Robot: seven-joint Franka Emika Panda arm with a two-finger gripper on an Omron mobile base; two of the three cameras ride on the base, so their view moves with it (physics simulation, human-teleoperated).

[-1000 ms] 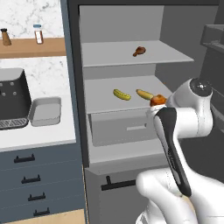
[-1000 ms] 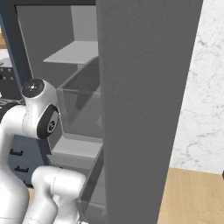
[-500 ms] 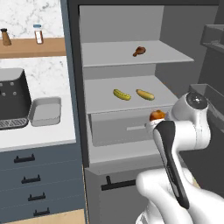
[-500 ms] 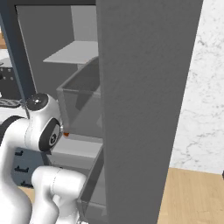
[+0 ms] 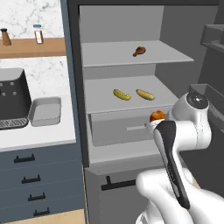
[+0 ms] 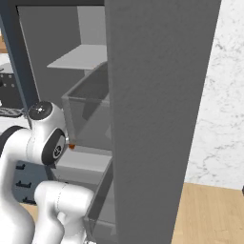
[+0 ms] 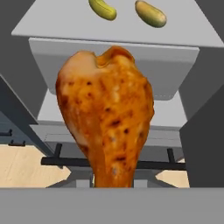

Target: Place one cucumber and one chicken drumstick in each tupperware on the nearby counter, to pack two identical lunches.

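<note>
My gripper [image 5: 153, 124] is shut on a browned chicken drumstick [image 7: 107, 118], which hangs in front of the fridge's drawer [image 5: 118, 127]. The same drumstick [image 5: 157, 116] peeks out beside my arm's wrist. Two cucumbers [image 5: 122, 94] [image 5: 145, 94] lie on the middle fridge shelf; in the hand view these cucumbers [image 7: 103, 8] [image 7: 151, 13] sit above the held meat. A second drumstick [image 5: 139, 51] rests on the upper shelf. One light-grey tupperware [image 5: 45, 110] stands empty on the counter to the left, next to the coffee machine. My fingertips show on either side of the drumstick's thin end.
A black coffee machine [image 5: 13, 98] stands at the counter's left. A wooden wall shelf [image 5: 30, 47] carries two small bottles. The open fridge door [image 6: 157, 119] rises close on my right. Dark drawers [image 5: 26, 179] run below the counter.
The arm has drawn back and down from the middle shelf with the drumstick, which now hangs lower, in front of the drawer. The cucumbers and the other drumstick have stayed put.
</note>
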